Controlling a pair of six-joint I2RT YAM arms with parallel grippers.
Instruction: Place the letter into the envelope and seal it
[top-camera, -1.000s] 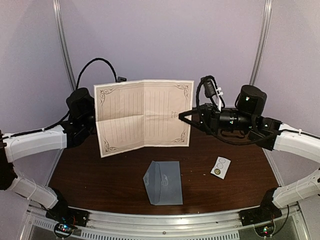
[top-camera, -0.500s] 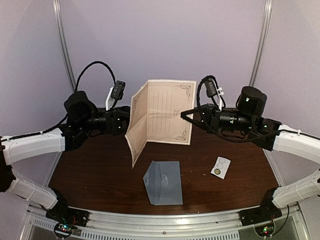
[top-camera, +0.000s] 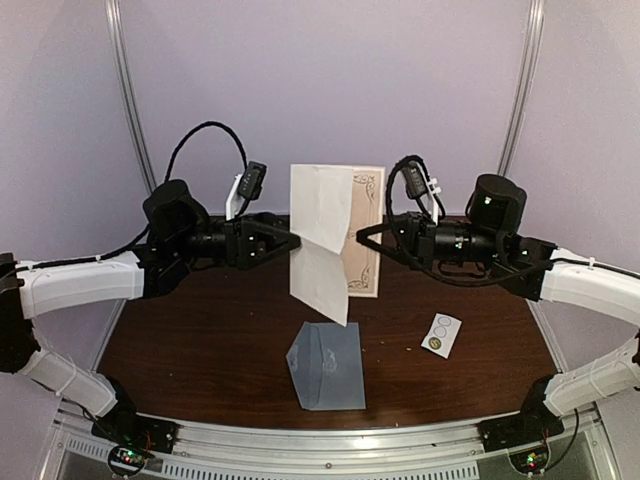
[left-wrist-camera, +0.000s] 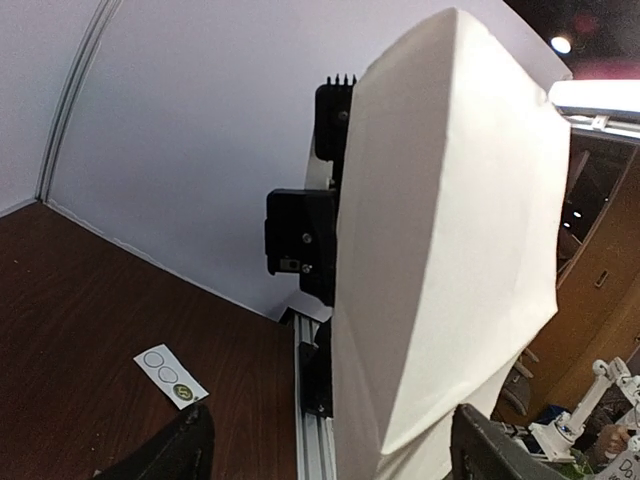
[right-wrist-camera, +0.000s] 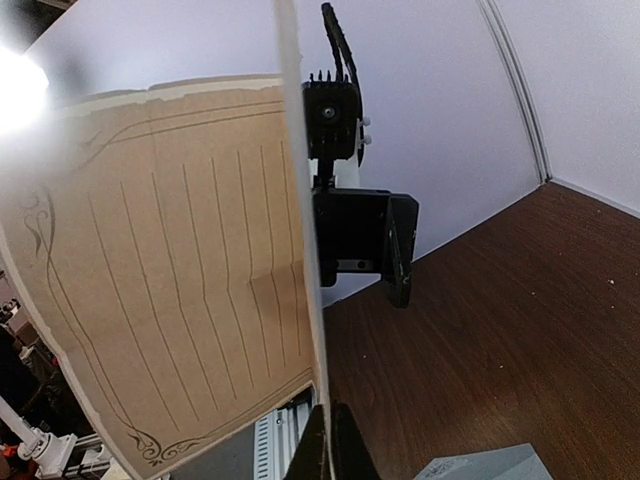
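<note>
The letter (top-camera: 322, 232) hangs upright above the table, folded along a vertical crease. Its white back faces the top camera and its tan lined half (top-camera: 364, 230) shows behind. My right gripper (top-camera: 362, 234) is shut on the letter's edge; in the right wrist view its jaws (right-wrist-camera: 328, 442) pinch the sheet (right-wrist-camera: 170, 280) edge-on. My left gripper (top-camera: 293, 240) is open, and the folded white paper (left-wrist-camera: 440, 250) stands between its fingers (left-wrist-camera: 172, 450), which lie wide apart. The grey-blue envelope (top-camera: 327, 365) lies flat on the table below the letter, and its corner (right-wrist-camera: 490, 465) shows in the right wrist view.
A small white sticker strip (top-camera: 440, 334) with circles lies on the brown table (top-camera: 200, 340) to the right of the envelope; the left wrist view shows the strip (left-wrist-camera: 172, 368) too. Aluminium frame posts (top-camera: 128, 100) and pale walls enclose the back.
The left gripper has swung right, pushing the letter's left half round over the right half, so the sheet went from spread flat to folded. The right gripper kept its hold in place.
</note>
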